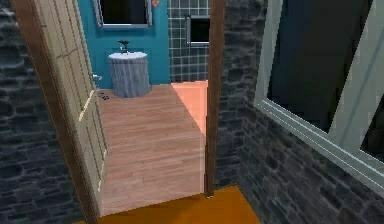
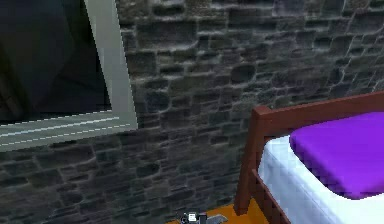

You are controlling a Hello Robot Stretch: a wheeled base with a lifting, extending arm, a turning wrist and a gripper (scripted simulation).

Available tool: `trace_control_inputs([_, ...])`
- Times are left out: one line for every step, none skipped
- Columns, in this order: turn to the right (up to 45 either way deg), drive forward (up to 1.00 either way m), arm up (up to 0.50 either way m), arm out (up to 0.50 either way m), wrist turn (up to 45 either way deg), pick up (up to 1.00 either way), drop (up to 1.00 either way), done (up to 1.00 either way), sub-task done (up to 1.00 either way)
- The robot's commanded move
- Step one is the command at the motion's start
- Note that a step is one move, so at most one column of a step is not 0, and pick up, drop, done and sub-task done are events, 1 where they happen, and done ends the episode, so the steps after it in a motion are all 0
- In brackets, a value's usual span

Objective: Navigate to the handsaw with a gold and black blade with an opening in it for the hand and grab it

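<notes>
Arm side view, bottom edge: a small dark-and-white piece, apparently the gripper [image 2: 189, 218], peeks up over the orange floor [image 2: 225, 216]. Its far end cannot be made out, so it cannot be told how its fingers stand or whether it holds anything. Just to the right stands a bed [image 2: 257, 150] with a dark wooden frame, a white mattress and a purple cover [image 2: 345, 150]. Behind the bed rises a dark stone wall [image 2: 200, 90], with a grey-framed window [image 2: 118, 95] set in it at upper left, its pane dark.

In the forward view, the orange floor ends at a brown-framed doorway [image 1: 213, 100]. A pale panelled door [image 1: 75, 90] stands swung wide on the doorway's left side. Stone walling and a pale window frame run along the picture's right.

Through the doorway, a wood-plank floor [image 1: 145, 145] leads into a bathroom, with a salmon-coloured patch of floor [image 1: 190, 100] on the right. At the far end a white pedestal sink [image 1: 128, 72] stands against a teal wall [image 1: 160, 40], beneath a mirror [image 1: 123, 10]. Grey tiles [image 1: 180, 50] cover the section to the sink's right.

Where the handsaw lies cannot be told from either view.
</notes>
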Motion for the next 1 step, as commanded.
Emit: trace_control_inputs([0.0,0.0,0.0,0.0,45.0,0.0,0.0,0.0,0.0])
